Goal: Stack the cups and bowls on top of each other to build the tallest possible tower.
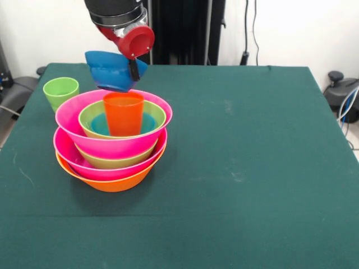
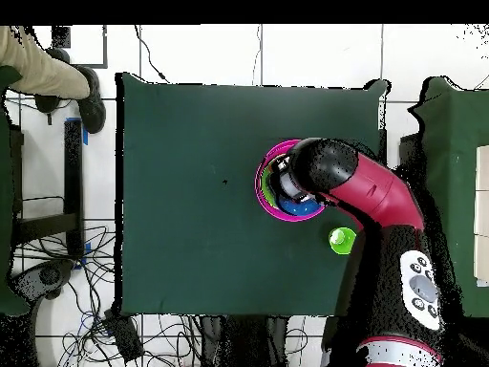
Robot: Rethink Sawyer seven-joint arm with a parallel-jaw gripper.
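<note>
Toward the tabletop's (image 1: 235,185) left edge the tower (image 1: 112,148) rises orange, pink and green to the orange-red cup (image 1: 123,114), above which the gripper (image 1: 133,69) pinches a tilted blue bowl (image 1: 112,70), next needing levelling and lowering; the green cup (image 1: 60,91) waits behind.

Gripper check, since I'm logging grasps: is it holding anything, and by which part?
The gripper holds a blue bowl, tilted, above the tower. The grip is at the bowl's rim, on the side nearest the front camera.

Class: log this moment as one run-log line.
pincer: holds blue bowl | above: orange cup in tower | green cup: on table, apart
</note>
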